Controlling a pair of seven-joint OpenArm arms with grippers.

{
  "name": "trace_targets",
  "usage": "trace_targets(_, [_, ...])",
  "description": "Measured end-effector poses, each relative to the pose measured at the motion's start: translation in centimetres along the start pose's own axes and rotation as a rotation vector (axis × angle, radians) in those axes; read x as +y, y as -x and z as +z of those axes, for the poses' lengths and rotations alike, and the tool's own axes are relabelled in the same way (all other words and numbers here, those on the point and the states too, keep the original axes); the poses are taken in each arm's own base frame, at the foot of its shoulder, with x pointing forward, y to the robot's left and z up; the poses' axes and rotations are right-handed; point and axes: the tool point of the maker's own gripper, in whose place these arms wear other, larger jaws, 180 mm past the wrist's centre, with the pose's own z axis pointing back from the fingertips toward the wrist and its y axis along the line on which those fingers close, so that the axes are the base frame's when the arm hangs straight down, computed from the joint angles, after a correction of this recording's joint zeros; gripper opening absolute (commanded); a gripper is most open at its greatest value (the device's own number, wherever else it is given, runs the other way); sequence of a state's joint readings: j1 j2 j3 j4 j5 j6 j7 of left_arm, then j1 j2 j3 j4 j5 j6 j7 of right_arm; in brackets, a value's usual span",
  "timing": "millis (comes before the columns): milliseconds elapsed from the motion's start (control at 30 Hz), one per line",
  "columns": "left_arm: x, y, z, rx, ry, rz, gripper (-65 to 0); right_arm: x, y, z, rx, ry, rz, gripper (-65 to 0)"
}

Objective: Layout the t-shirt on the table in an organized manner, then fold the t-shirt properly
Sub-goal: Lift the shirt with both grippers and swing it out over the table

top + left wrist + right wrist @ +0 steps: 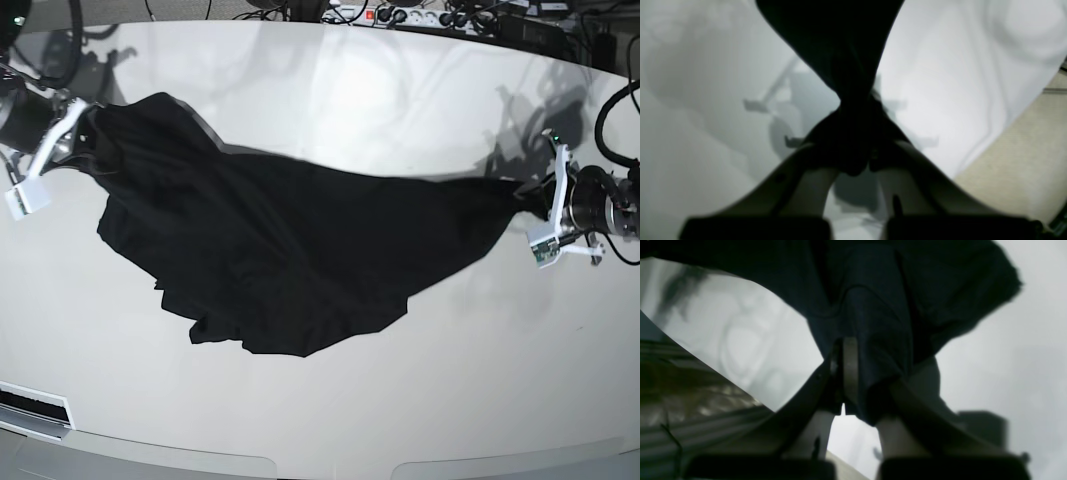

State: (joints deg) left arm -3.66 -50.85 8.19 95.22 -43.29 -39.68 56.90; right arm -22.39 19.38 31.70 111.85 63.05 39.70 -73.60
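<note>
1. Right gripper (80, 122), at 10 o'clock in the base view: clamped shut on a gathered corner of the t-shirt (270, 250). Right wrist view: cloth (873, 323) bunched between the fingers, one pale pad (850, 366) exposed beside the fold. Risk: thick bunch seated partly to one side; likely to slide free under added tension.

2. T-shirt, centre of the table (330, 400): stretched from 10 o'clock to 3 o'clock between the two arms, upper edge taut, lower part sagging in loose folds toward 6 o'clock. Neckline and sleeves not identifiable. Risk: held points possibly mismatched (hem against shoulder), giving a twisted, skewed layout. Risk: crumpled lower folds trapped beneath on lowering; creases carried into the fold.

3. Left gripper (545, 205), at 3 o'clock: closed on a narrow, rope-like twist of fabric (846, 66), seen in the left wrist view pinched at the fingertips. Risk: grip thin and near the tip; slip probable under a harder pull. Risk: twist left unreleased, corner landing rolled rather than flat.

4. Table edge, near 3 o'clock in the left wrist view, close by the left gripper. Risk: further outward pull carrying cloth toward the rim and off the surface.
</note>
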Motion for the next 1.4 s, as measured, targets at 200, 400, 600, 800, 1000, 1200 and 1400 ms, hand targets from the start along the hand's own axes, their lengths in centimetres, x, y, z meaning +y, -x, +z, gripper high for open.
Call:
trace_targets(200, [-3.7,3.9,1.3,0.141,0.132,0.023,-65.0,0.4,4.1,2.4,0.144,-0.037,0.0,-65.0])
trace_targets(400, [-8.2,6.6,2.4,0.245,0.296,0.056,-65.0,2.2,6.8,3.8,0.227,-0.123,-0.046,-65.0])
trace_targets(600, [-7.4,3.1,2.1,0.045,0.264,0.066,-65.0,2.2,5.8,3.5,0.176,-0.124,-0.047,-65.0])
trace_targets(800, [10.7,-14.2,13.5,-0.396,-0.484,-0.225,-65.0,-3.2,-13.3,7.0,-0.298,0.213,0.298,-65.0])
trace_targets(1000, [16.2,-20.9,30.7,-0.643,-0.821,-0.178,-65.0,-1.0,-20.7,16.8,-0.539,0.476,0.565,-65.0])
trace_targets(1200, [15.4,-14.8,19.3,-0.439,-0.469,-0.051,-65.0,-1.6,-16.1,12.6,-0.376,0.309,0.451,-65.0])
trace_targets(1400, [11.7,-3.7,8.7,-0.153,-0.176,0.179,-65.0,-2.3,-5.7,5.4,-0.054,0.125,0.181,-65.0])
